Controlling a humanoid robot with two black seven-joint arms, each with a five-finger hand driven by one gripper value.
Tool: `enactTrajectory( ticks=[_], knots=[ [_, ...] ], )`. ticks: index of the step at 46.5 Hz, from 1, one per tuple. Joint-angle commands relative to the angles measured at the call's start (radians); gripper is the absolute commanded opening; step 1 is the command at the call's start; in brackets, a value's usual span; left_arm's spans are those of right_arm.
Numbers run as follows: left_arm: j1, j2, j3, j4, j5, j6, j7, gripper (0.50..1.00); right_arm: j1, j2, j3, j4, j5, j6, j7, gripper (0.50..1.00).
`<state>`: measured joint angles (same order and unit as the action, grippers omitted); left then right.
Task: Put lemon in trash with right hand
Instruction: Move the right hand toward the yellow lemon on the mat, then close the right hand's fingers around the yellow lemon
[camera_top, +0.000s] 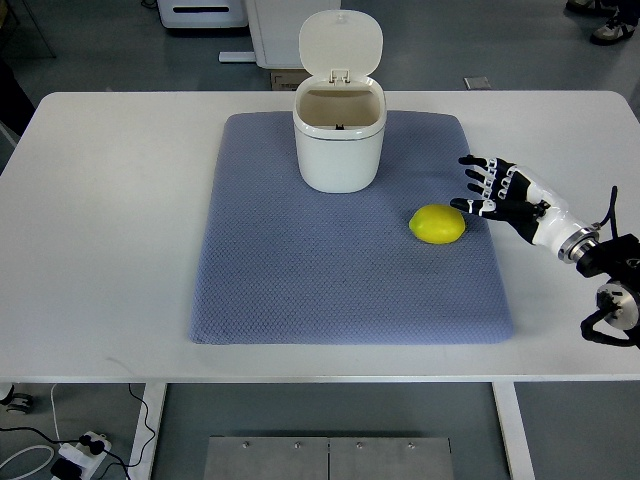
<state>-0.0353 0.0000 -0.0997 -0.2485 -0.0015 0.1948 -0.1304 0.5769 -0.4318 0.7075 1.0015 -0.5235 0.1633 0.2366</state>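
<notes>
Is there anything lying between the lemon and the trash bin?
No. In the top view, only bare blue mat separates the lemon from the open white trash bin.

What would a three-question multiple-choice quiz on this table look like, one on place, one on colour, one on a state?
1. Where is the lemon?
A. in the bin
B. on the mat, right of the bin
C. on the floor

2. What colour is the mat?
A. blue-grey
B. red
C. green

3. How is the bin's lid?
A. shut
B. missing
C. flipped open

Key: 1 B, it lies on the mat beside the right hand; 2 A, the cloth is blue-grey; 3 C, the lid stands up behind the opening.
</notes>
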Motion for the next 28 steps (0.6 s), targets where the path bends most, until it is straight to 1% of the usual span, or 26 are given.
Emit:
enactTrajectory(
  ticks=[1,22,28],
  knots=[
    [0.000,0.000,0.000,0.000,0.000,0.000,0.000,1.000,-0.015,0.002,0.000,0.011,-0.013,-0.001,0.009,0.995],
    [0.000,0.000,0.000,0.000,0.000,0.000,0.000,1.000,-0.043,0.036,0.000,0.014,-0.039,-0.001,0.020,0.991],
    [0.000,0.000,0.000,0.000,0.000,0.000,0.000,1.000,-0.048,0.054,0.000,0.014,-0.042,-0.001,0.047,0.983]
  ],
)
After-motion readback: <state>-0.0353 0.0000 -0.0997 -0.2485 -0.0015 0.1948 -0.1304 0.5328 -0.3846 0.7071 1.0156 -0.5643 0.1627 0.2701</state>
